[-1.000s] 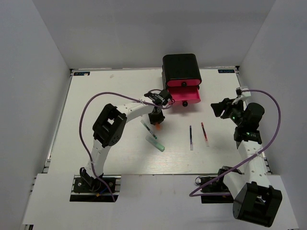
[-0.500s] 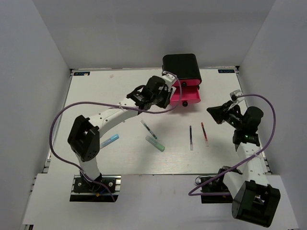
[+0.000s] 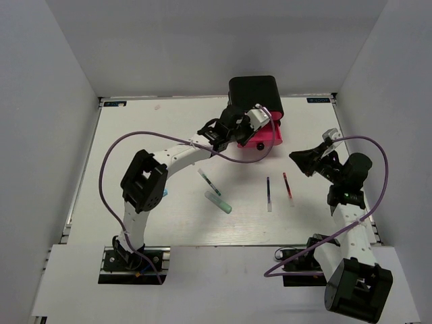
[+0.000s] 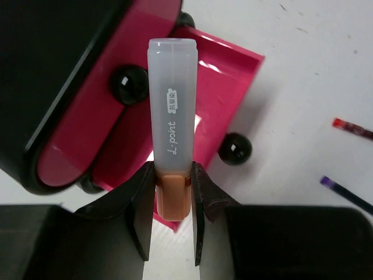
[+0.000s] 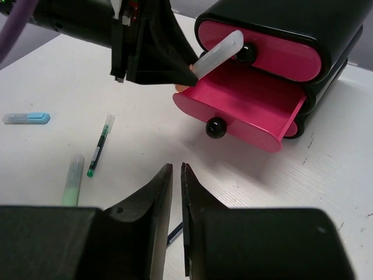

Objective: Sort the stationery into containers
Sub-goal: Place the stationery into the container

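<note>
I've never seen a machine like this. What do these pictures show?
These are two robot arms bolted to a table. One picture looks down from above; the other two come from cameras on the wrists. The left end effector pinches an orange marker at the open pink drawer of a black cabinet. The right end effector holds nothing. On the table lie a green marker, a light blue marker, a green-tipped pen, a blue pen and a red pen.

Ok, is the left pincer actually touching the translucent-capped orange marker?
Touching. The left wrist view shows the left pincer closed on the translucent-capped orange marker, both fingers pressed flush against its orange end, no gap on either side.
</note>
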{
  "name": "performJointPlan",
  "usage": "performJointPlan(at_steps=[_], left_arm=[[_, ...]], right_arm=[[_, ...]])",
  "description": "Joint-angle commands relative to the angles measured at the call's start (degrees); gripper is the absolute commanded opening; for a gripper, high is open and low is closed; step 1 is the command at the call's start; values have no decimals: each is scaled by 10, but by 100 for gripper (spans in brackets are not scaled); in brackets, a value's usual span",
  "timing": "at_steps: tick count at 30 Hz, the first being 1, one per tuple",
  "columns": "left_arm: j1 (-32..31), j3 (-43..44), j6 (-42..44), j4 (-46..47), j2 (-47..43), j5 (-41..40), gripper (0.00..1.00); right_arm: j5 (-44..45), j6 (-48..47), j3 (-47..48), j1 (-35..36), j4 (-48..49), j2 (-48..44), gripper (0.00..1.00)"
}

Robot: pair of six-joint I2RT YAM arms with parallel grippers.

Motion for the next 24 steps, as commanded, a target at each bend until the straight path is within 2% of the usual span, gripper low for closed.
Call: performJointPlan(at_steps=[1, 3, 7, 8, 11, 19, 24], left_arm=[[-2, 40, 26, 50, 0, -22, 7], [-2, 57, 39, 50, 19, -27, 10], [-2, 57, 44, 50, 31, -39, 16], [-2, 63, 44, 50, 37, -45, 26], [-2, 63, 44, 50, 37, -45, 31], [-7, 51, 44, 62, -3, -38, 53], [-7, 41, 44, 68, -28, -33, 56]], right_arm=[[-11, -6, -7, -6, 33, -8, 18], [-11, -5, -7, -7, 34, -8, 20], [-12, -2, -9, -11, 36, -7, 31], [-12, -3, -10, -12, 37, -8, 32], [-18, -4, -11, -14, 40, -7, 37], [-36, -3, -15, -16, 44, 1, 40], [-45, -5, -22, -14, 55, 2, 46]])
